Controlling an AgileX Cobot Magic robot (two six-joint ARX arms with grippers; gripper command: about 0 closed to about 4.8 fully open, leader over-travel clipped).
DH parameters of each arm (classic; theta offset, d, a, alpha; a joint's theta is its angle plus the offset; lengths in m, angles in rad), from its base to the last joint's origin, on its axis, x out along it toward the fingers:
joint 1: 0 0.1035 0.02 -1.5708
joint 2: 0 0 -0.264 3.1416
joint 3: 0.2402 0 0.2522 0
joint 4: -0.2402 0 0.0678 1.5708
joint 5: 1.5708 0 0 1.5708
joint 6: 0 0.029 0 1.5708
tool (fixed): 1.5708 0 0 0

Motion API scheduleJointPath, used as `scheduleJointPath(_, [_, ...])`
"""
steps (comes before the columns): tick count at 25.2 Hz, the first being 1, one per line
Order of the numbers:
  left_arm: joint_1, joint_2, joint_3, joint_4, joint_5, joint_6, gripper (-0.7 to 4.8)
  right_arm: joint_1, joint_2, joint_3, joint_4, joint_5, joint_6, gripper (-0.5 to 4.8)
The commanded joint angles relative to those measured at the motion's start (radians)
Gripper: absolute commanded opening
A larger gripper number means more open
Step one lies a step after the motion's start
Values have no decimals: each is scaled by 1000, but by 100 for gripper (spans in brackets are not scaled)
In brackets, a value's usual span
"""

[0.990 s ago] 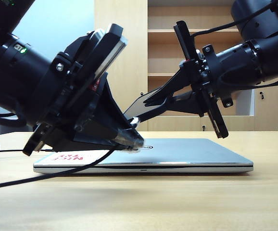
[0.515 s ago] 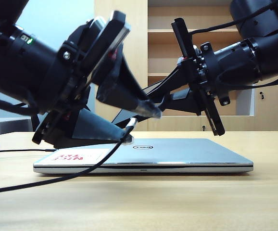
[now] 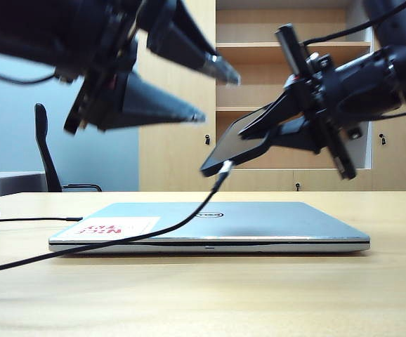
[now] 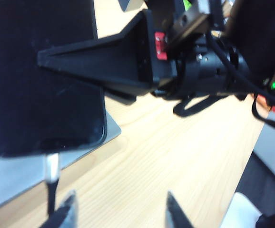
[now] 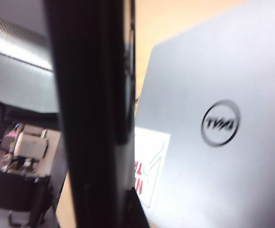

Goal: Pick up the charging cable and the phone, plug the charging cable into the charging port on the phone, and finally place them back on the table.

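My right gripper is shut on the black phone and holds it tilted in the air above the laptop. The charging cable's silver plug sits in the phone's lower short edge, covering the charging port. The black cord hangs down and trails left over the table. My left gripper is open and empty, up and to the left of the phone. The left wrist view shows the phone, the plug and the open left gripper. In the right wrist view the phone is edge-on.
A closed silver laptop with a red-white sticker lies on the table under both grippers. A wooden shelf cabinet stands behind. A dark chair is at the far left.
My left gripper let go of the plug, opened, and rose almost straight up. The right gripper lifted the phone a little, with the cable staying plugged in.
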Motion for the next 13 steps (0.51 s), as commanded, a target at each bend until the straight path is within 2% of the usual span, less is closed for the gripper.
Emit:
scheduleJointPath(1, [0, -21, 59, -98, 3, 71, 30, -54, -50, 18, -77, 4, -63, -6])
scheduleJointPath(2, [0, -27, 74, -115, 3, 79, -14, -69, -65, 26, -123, 4, -84, -6])
scheduleJointPath(7, [10, -45, 150, -204, 3, 107, -6, -167, -124, 128, -487, 8, -279, -6])
scheduleJointPath(10, [65, -48, 239, -400, 3, 166, -6, -266, -125, 255, -798, 6, -424, -6])
scheduleJointPath(13, [134, -64, 283, -501, 3, 216, -6, -332, -124, 321, -923, -6, -487, -6])
